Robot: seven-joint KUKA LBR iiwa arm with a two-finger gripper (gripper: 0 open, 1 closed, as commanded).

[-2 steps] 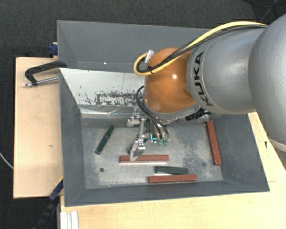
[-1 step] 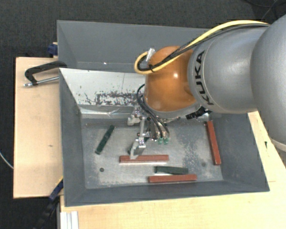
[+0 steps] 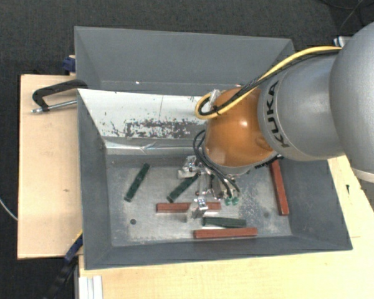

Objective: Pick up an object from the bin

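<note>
My gripper (image 3: pixel 201 202) hangs low over the middle of the bin floor, below the orange wrist cover. Its metal tip is right above the right end of a red-brown bar (image 3: pixel 172 208) that lies flat. A dark green bar (image 3: pixel 181 189) lies slanted just left of the gripper, partly under it. Just below the gripper lies another dark green bar (image 3: pixel 224 222), and in front of that a second red-brown bar (image 3: pixel 225 232) near the front wall. I see nothing lifted off the floor.
A third dark green bar (image 3: pixel 136 181) lies slanted on the left of the floor. A long red-brown bar (image 3: pixel 280 189) rests along the right wall. A small dark speck (image 3: pixel 133 222) sits front left. The arm covers the bin's back right.
</note>
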